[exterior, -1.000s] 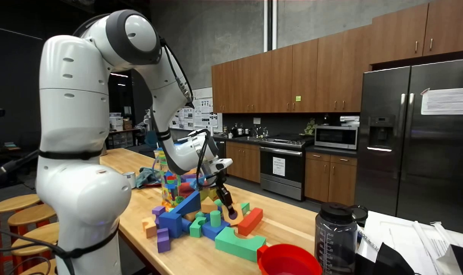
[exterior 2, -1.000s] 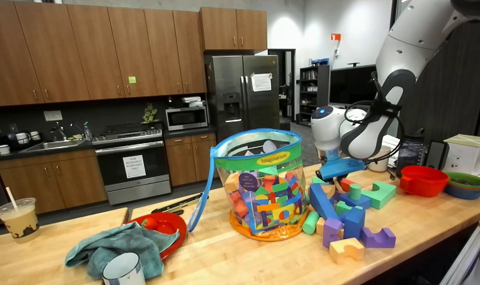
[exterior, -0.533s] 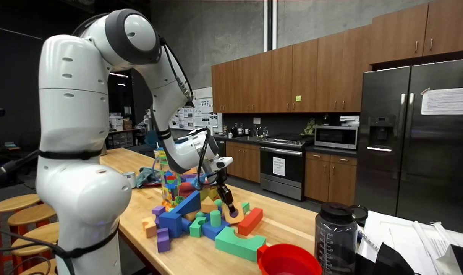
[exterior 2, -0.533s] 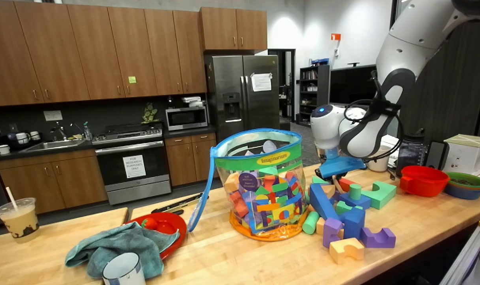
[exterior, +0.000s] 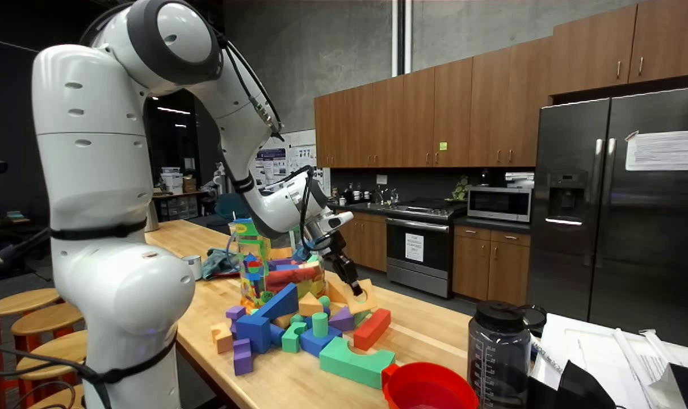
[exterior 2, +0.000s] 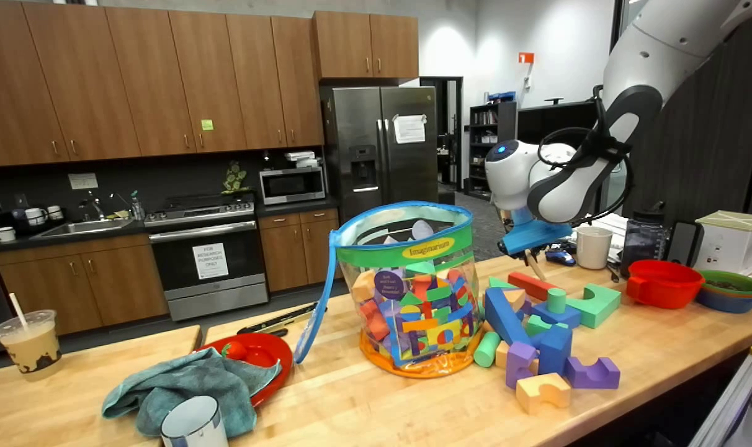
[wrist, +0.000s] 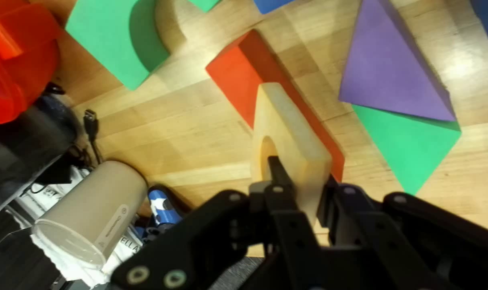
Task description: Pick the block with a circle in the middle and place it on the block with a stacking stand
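Note:
The tan block with a round hole in its middle [exterior: 368, 295] is in my gripper [exterior: 356, 288], tilted and raised above the table. In the wrist view my gripper [wrist: 303, 171] is shut on this block [wrist: 284, 133], one finger on each flat face. In an exterior view the block [exterior 2: 536, 267] shows edge-on. A green cylinder [exterior: 320, 325] stands upright on a flat blue block [exterior: 317, 343]; this looks like the block with a stacking stand. It lies nearer that camera than my gripper. I see no tall tower of blocks.
A red block [exterior: 372, 329], a purple triangle [exterior: 342, 319] and a green arch [exterior: 352, 363] lie around it. A tall clear bag with a green band [exterior 2: 376, 256] holds many blocks. A red cup [exterior: 398, 382], a bottle [exterior: 498, 352] and a beige cup [exterior 2: 593, 245] stand nearby.
My gripper has risen with the tan block in it and moved slightly away from the pile. The purple triangle and green piece beneath are now uncovered.

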Controlling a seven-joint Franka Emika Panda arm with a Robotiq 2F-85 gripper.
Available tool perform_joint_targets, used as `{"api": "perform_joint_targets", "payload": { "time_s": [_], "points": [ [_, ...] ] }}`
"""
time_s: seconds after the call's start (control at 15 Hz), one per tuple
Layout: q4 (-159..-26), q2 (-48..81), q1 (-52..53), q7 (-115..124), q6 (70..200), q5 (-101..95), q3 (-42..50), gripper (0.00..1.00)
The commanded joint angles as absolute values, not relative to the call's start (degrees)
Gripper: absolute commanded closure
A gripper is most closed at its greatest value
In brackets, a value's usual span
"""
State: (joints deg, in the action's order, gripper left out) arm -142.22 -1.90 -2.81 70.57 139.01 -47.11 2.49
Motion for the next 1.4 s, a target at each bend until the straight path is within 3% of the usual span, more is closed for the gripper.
{"api": "perform_joint_targets", "payload": {
  "time_s": [0.0, 0.6, 1.33],
  "points": [
    [-143.12, -5.82, -2.86, 65.56, 132.77, -45.11, 2.25, 0.95],
    [-144.62, -10.19, -1.54, 41.89, 120.29, -27.30, -0.03, 0.95],
    [-144.44, -9.66, -1.57, 35.80, 116.79, -21.58, -2.32, 0.95]
  ]
}}
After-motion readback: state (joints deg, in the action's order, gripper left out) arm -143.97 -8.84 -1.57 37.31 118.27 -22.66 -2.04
